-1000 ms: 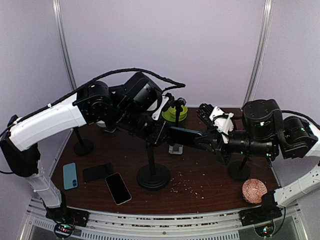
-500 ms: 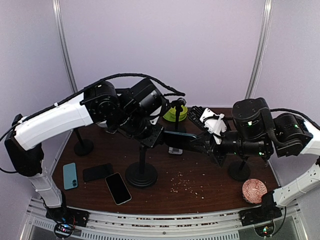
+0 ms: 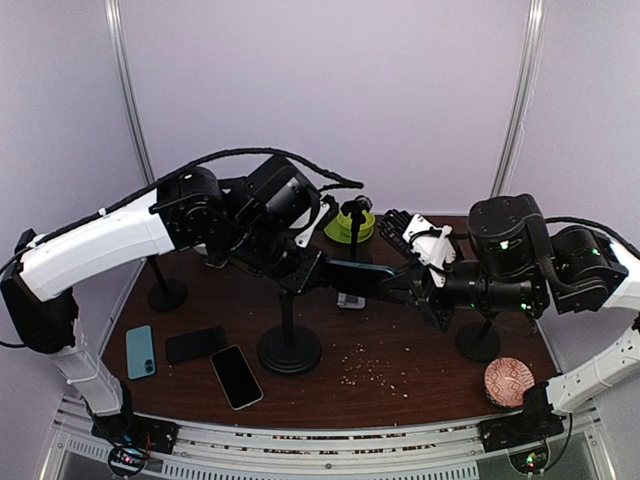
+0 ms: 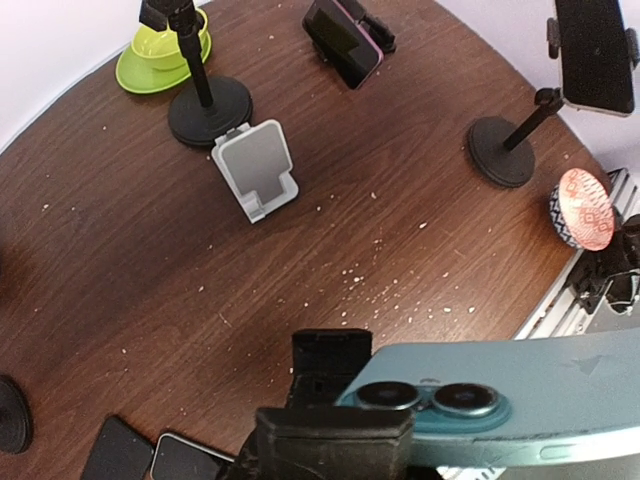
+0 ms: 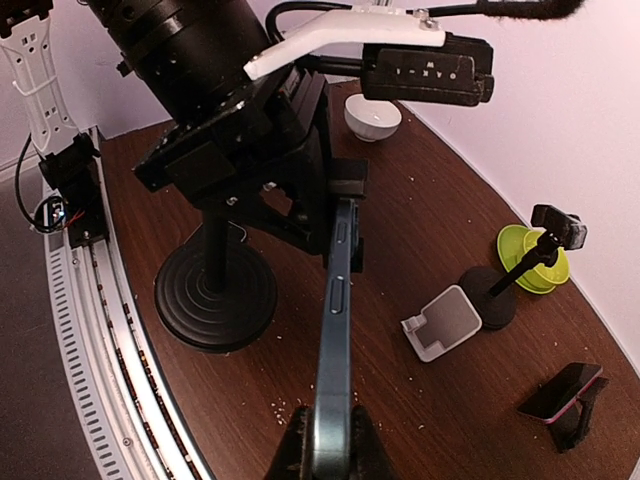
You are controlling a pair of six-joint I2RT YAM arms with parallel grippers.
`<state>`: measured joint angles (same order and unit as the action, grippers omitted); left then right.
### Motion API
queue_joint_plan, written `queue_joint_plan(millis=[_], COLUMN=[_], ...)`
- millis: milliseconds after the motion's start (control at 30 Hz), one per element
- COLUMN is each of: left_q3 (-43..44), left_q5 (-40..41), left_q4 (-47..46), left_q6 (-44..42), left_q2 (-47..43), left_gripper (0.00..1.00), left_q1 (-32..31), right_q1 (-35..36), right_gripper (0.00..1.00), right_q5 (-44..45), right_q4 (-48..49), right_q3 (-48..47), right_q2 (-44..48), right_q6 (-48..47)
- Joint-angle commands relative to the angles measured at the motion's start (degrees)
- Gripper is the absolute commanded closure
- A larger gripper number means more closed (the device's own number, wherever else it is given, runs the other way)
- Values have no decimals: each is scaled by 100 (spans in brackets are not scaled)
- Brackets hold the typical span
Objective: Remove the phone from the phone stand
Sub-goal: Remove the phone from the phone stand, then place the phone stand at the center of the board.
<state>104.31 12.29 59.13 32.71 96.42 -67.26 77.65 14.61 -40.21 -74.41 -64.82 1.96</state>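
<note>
Mid-extraction: our right pincer (image 5: 330, 450) is clamped on the free end of the teal phone (image 3: 362, 274). The phone sits in the phone stand (image 3: 289, 345), above the surface (image 3: 400, 350). Our left pincer (image 3: 300, 268) grips the stand's head. Next, we judge, comes a straight pull clear of the cradle.

The only lettering that can be read is a row of raised, spaced-out characters, apparently "OAK-1-W", on the face of the black box-shaped housing (image 5: 425, 72) fixed to a white bracket (image 5: 335, 28), seen by the right wrist camera.
</note>
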Motion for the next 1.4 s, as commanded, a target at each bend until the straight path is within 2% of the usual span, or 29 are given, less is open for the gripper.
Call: queue_joint_plan(millis=[0,200,267,633,1033,1367], left_q3=[-349,-1328,-1409,-558,-859,-739], left_q5=[-133,-733,-812,-610,-1156,-2266], left_q4=[-2114,-3527,-3669,-1772,-1340,-1342], left_q6=[213,829,876,137,-710,-1284], left_q2=[-704,-1569,-1719,-1741,-2173,-1761], left_gripper=[100,100,100,100,100,100], left_q1=[256,757,907,1527,2646,3955], right_q1=[192,188,182,165,141,137], right_gripper=[100,100,100,100,100,100], right_q5=[-1162,-1174,-1142,-864,-710,-524], right_q4=[522,477,458,403,494,596], right_q3=[195,583,711,1060,1365,1430], right_q2=[111,284,346,673,853,799], right_q6=[-23,15,23,88,200,272])
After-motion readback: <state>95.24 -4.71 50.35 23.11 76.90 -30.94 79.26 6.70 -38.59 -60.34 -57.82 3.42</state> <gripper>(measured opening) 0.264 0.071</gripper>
